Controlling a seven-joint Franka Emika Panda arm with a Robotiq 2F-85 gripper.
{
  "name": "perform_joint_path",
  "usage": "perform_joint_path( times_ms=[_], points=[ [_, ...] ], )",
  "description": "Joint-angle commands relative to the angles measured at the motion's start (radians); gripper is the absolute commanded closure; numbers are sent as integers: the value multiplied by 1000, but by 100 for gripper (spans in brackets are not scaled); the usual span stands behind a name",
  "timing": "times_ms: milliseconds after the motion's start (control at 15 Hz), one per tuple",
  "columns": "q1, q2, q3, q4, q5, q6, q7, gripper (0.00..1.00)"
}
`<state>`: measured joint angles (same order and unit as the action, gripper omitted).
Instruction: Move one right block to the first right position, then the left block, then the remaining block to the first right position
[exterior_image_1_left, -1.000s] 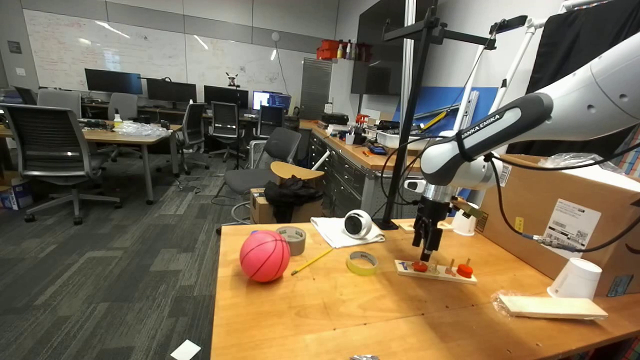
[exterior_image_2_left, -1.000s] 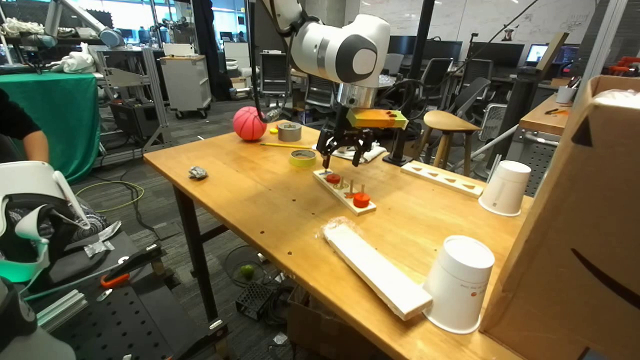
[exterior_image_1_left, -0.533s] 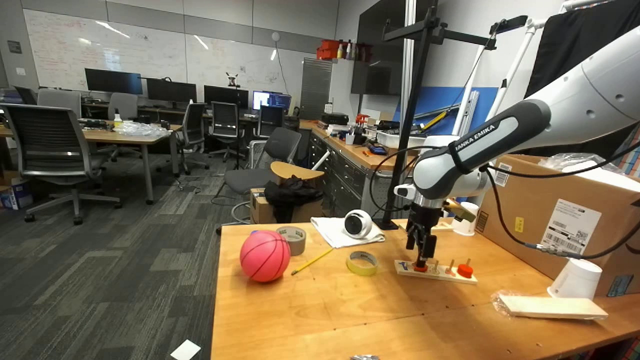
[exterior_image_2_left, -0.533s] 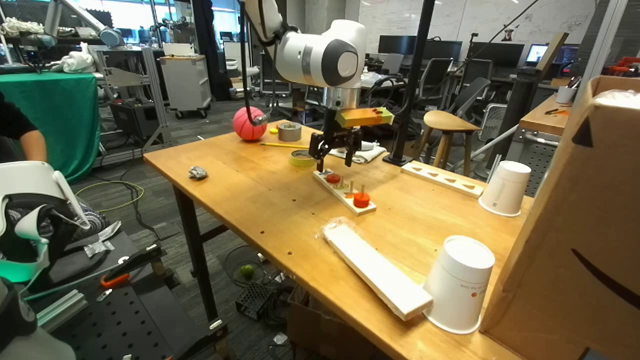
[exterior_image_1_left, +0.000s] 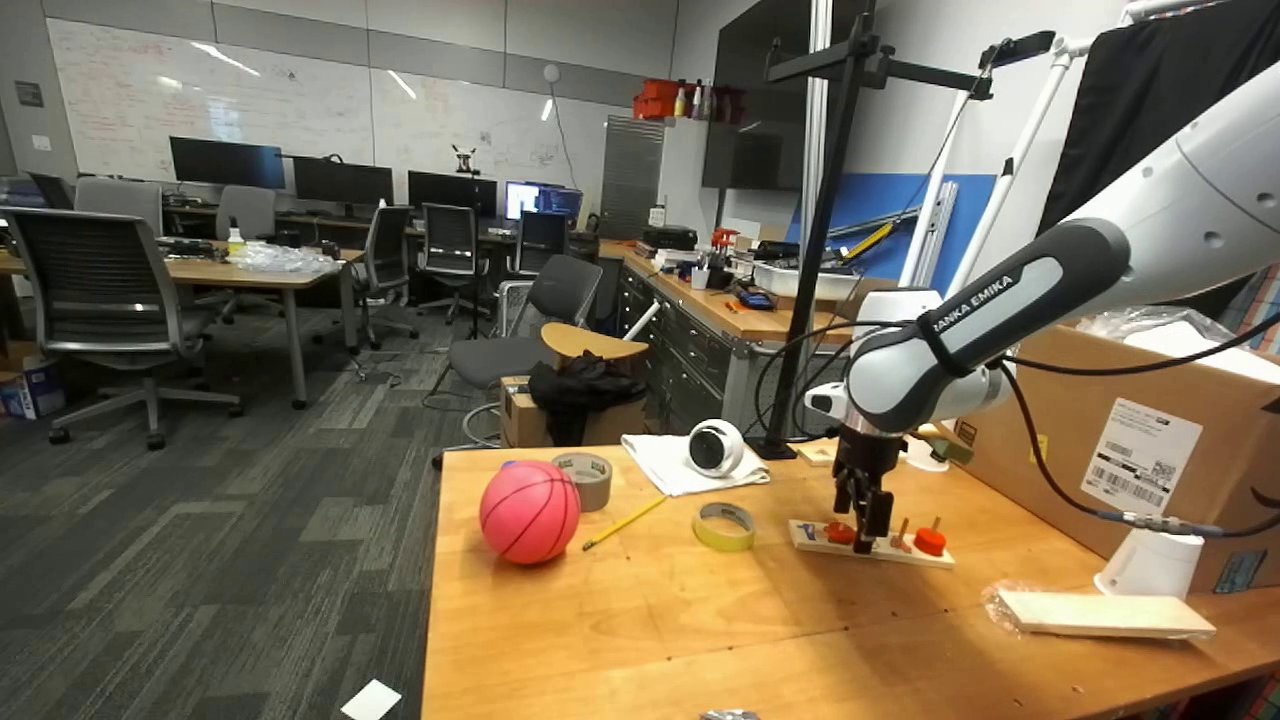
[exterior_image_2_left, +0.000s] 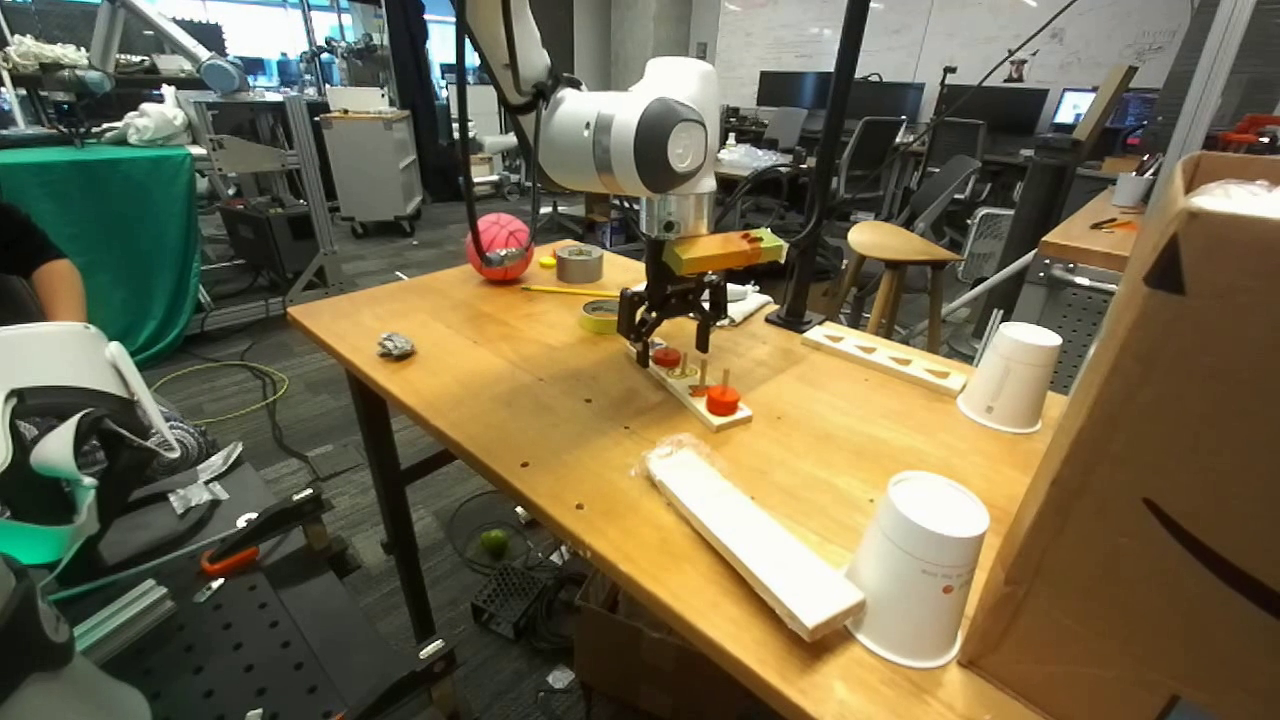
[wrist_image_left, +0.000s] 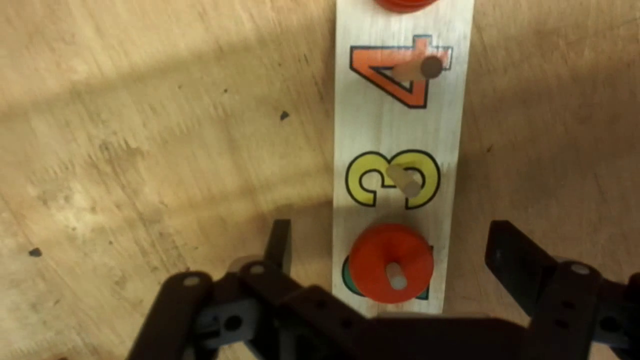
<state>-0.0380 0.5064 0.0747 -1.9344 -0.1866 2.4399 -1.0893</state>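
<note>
A pale wooden board (wrist_image_left: 395, 127) with printed numbers and upright pegs lies on the table. In the wrist view a red round block (wrist_image_left: 391, 263) sits on the peg at the green number, partly covering it. The pegs at yellow 3 and orange 4 are bare. Red at the board's far end, cut off by the wrist view's top edge, shows in both exterior views as a thicker red block (exterior_image_1_left: 930, 542) (exterior_image_2_left: 722, 401); whether it is several stacked pieces I cannot tell. My gripper (wrist_image_left: 393, 246) is open, low over the board, its fingers either side of the nearer block, apart from it.
Around the board stand a yellow tape roll (exterior_image_1_left: 724, 527), a pink ball (exterior_image_1_left: 530, 512), a wrapped white plank (exterior_image_2_left: 752, 540), white cups (exterior_image_2_left: 918, 570) and a large cardboard box (exterior_image_2_left: 1150, 480). A black pole (exterior_image_2_left: 826, 180) and a strip with triangular holes (exterior_image_2_left: 883, 358) are behind the gripper.
Over the last second my gripper has come down closer to the board, shifting slightly sideways, its jaws staying wide. The red blocks and the board have not moved.
</note>
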Motion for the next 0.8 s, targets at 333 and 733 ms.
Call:
perform_joint_path(
  times_ms=[333, 733],
  points=[
    [-6, -52, 5, -43, -7, 43, 17, 6],
    [-5, -38, 10, -27, -2, 28, 16, 3]
  ],
)
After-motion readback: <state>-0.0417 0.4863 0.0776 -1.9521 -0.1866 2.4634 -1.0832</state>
